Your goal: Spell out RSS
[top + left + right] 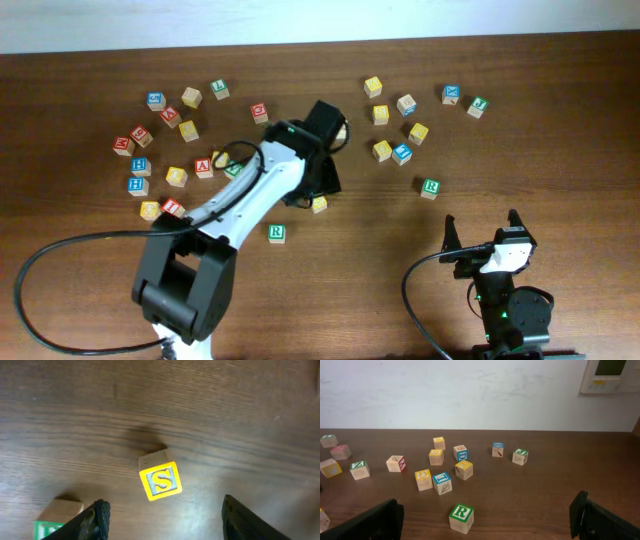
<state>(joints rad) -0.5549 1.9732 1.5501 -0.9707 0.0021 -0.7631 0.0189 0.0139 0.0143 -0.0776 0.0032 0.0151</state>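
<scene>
A yellow cube with an S (160,480) lies on the table just ahead of my left gripper (165,516), which is open and empty, its fingers apart on either side. In the overhead view this cube (319,204) sits right below the left gripper (315,188). A green-framed cube (277,233) lies a little to its lower left; only its edge shows in the left wrist view (47,529). Another green R cube (461,517) lies in front of my right gripper (487,512), which is open and empty; overhead the cube (430,187) is beyond the right gripper (482,230).
A cluster of mixed cubes (165,150) lies at the back left. Another cluster with several yellow cubes (400,125) lies at the back right, also seen in the right wrist view (442,467). The left arm (240,200) crosses the table's middle. A wall stands behind the table.
</scene>
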